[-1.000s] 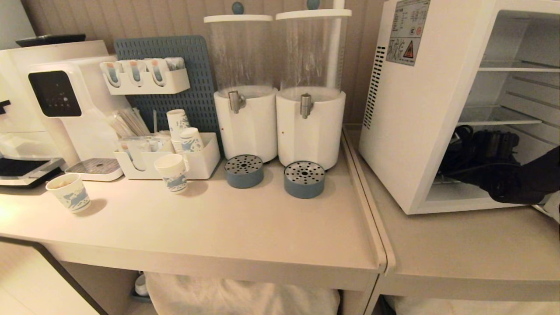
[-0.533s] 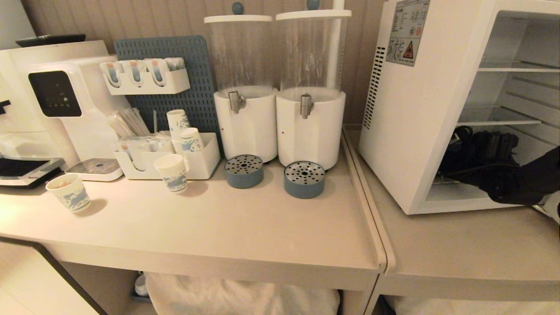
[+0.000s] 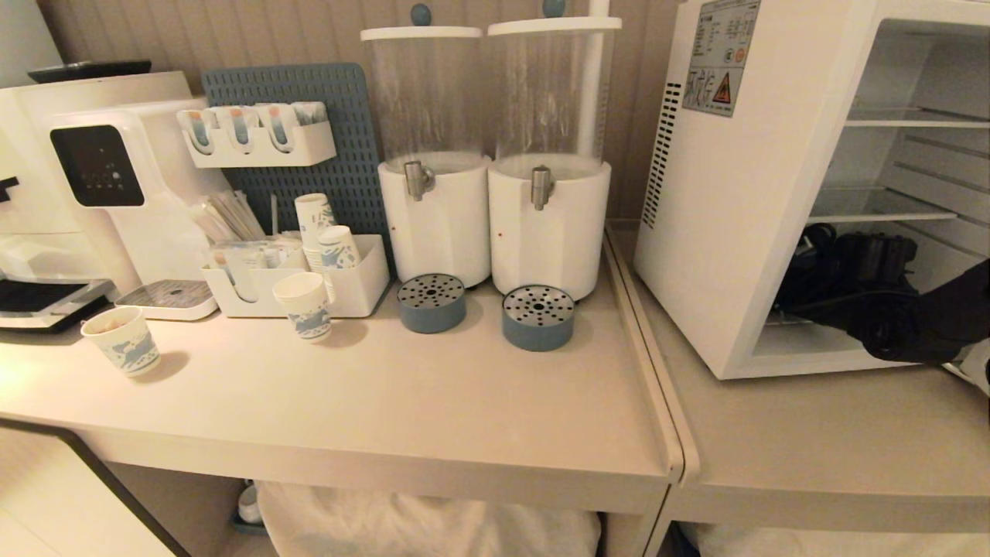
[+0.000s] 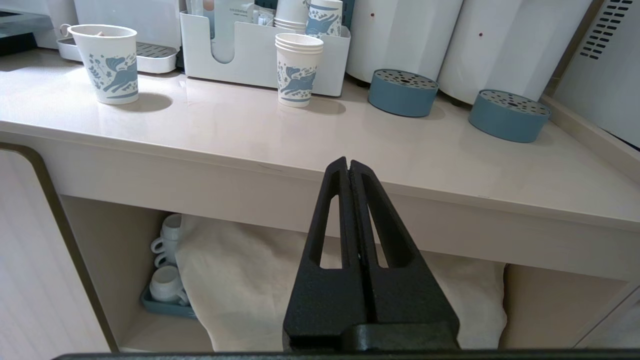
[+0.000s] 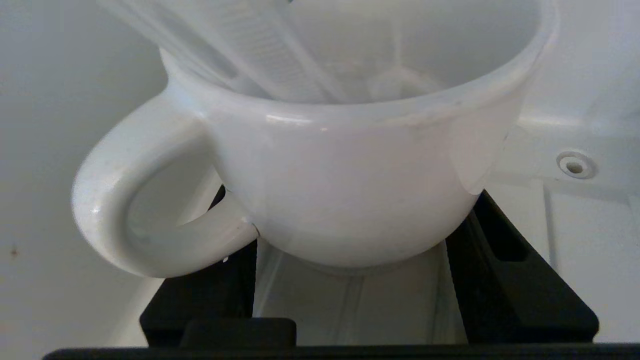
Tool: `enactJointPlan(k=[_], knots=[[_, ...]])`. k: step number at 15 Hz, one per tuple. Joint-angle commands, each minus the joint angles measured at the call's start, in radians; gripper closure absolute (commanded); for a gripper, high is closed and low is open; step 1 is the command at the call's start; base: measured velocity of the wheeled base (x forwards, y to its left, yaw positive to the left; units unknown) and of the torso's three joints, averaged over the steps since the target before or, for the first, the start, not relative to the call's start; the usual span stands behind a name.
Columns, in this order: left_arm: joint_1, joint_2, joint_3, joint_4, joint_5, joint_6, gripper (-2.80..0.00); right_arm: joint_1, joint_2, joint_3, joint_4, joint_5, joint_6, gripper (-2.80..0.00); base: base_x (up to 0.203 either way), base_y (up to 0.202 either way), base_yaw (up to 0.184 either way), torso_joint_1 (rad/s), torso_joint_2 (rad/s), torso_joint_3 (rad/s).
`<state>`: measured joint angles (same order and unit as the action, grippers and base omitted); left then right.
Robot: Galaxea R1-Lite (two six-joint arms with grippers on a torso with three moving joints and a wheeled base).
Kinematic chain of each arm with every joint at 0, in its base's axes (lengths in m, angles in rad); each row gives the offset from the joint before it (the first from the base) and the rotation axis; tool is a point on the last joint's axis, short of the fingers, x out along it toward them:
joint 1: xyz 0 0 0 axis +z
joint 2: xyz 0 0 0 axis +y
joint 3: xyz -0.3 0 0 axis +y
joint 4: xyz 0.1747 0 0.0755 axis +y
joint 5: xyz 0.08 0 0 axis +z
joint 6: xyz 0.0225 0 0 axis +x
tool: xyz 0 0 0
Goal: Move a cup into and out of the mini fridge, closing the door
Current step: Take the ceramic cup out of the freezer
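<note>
The cup (image 5: pixel 350 175), a squat white mug with a loop handle, sits low inside the mini fridge (image 3: pixel 742 193), between the fingers of my right gripper (image 5: pixel 350 210). Both black fingers (image 5: pixel 500 260) press against its rounded sides, so the gripper is shut on it. In the head view my right gripper (image 3: pixel 820 263) reaches into the fridge's bottom compartment and hides the cup. The fridge's front is open and the door is out of view. My left gripper (image 4: pixel 348 167) hangs shut and empty in front of the counter edge.
Two white drink dispensers (image 3: pixel 495 155) with blue drip trays (image 3: pixel 537 317) stand left of the fridge. Patterned paper cups (image 3: pixel 124 340), an organiser (image 3: pixel 294 286) and a coffee machine (image 3: pixel 100 170) fill the counter's left. White mugs (image 4: pixel 167 250) sit under the counter.
</note>
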<state>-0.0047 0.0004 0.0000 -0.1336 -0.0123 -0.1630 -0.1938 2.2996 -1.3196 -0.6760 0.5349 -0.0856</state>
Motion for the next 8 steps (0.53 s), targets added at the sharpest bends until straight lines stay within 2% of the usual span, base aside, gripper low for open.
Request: enactJointPlan(k=[1,8], knots=[[0.0,-0.005,0.04,-0.001,0.0,-0.001,0.0,-0.001,0.006,0.0,-0.004,0.004,0.0,0.0,0.0,0.0,0.0,0.0,0.0,0.0],[0.0,-0.005,0.04,-0.001,0.0,-0.001,0.0,-0.004,0.011,-0.003,0.001,0.002,0.0,0.0,0.0,0.0,0.0,0.0,0.0,0.0]])
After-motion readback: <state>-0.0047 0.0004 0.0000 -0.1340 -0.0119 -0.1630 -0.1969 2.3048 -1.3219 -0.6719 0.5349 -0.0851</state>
